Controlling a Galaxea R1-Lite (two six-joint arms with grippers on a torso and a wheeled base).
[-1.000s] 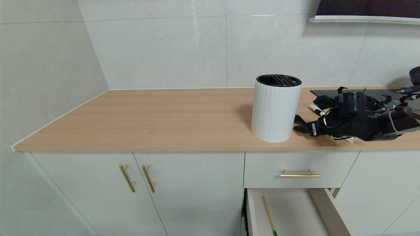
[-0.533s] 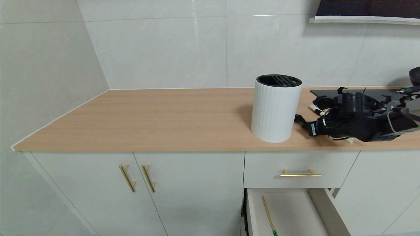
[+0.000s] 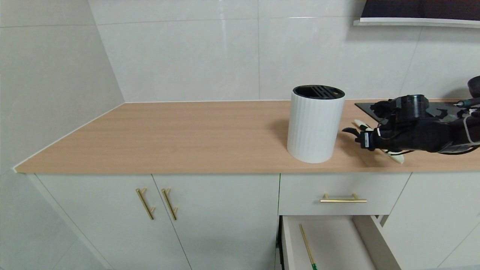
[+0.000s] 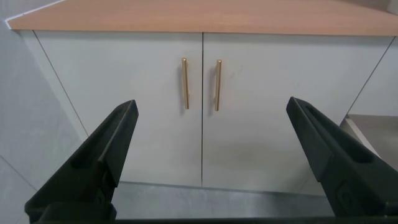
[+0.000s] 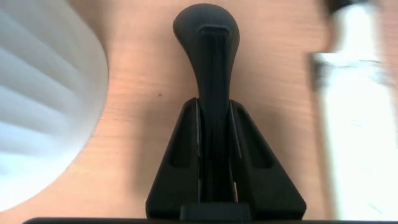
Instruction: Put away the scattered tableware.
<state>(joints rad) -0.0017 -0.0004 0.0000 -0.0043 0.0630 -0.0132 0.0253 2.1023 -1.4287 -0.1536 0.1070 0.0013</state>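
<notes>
A: What is furthest left?
B: The left gripper [image 4: 211,104] is down in front of the white cabinet doors with slim brass bar handles [image 4: 261,112], below the light wooden countertop [image 3: 187,135]. Its fingers are spread wide and there is nothing between them.

A: And moving along?
B: The lower white drawer [image 3: 362,234] is pulled open. A thin wooden stick with a green tip [image 3: 306,242] lies inside along its left wall. Above it on the countertop stands a tall white ribbed cylindrical holder with a black slotted top [image 3: 314,127], upright.

A: Where is the right gripper?
B: The right gripper [image 3: 360,139] is just right of the holder and low over the counter. Its fingers are clamped on a slim black round-ended piece [image 5: 206,37], which sticks out past the fingertips toward the holder. I can't tell what utensil it belongs to.

A: Any other tableware?
B: A long white utensil with a black band [image 3: 396,156] lies flat on the counter beside and partly under that arm. Behind it, near the wall, is a flat black cooktop [image 3: 369,107].
</notes>
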